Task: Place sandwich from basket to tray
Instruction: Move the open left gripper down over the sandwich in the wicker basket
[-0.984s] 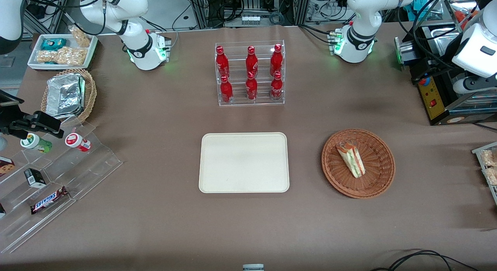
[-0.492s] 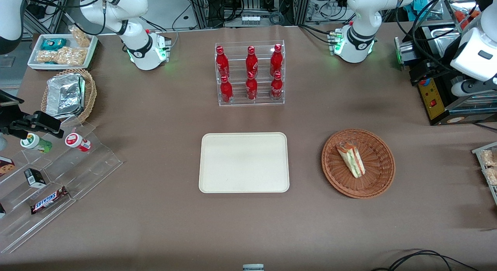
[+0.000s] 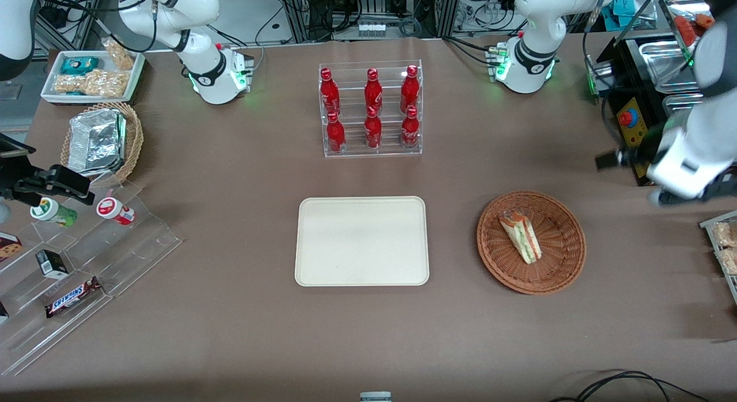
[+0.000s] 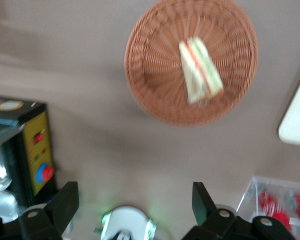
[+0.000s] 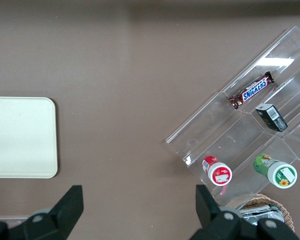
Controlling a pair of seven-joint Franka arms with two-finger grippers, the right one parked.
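Note:
The sandwich (image 3: 520,236) (image 4: 200,70), a pale wedge with red and green filling, lies in the round reddish-brown basket (image 3: 561,264) (image 4: 150,75). The cream tray (image 3: 361,241) (image 4: 296,125) rests flat and bare beside the basket, toward the parked arm's end. My gripper (image 3: 625,158) (image 4: 134,192) hangs open above the table, off the basket's rim and farther from the front camera, holding nothing. Its fingers (image 4: 65,200) stand wide apart.
A black control box (image 3: 636,131) (image 4: 30,150) with a red button stands close to the gripper. An acrylic rack of red bottles (image 3: 371,108) stands farther from the front camera than the tray. Snack packets (image 3: 725,246) lie at the working arm's table edge.
The left arm has swung down and in from the black box toward the basket, its gripper now lower and closer to the basket. Sandwich, basket and tray have not moved.

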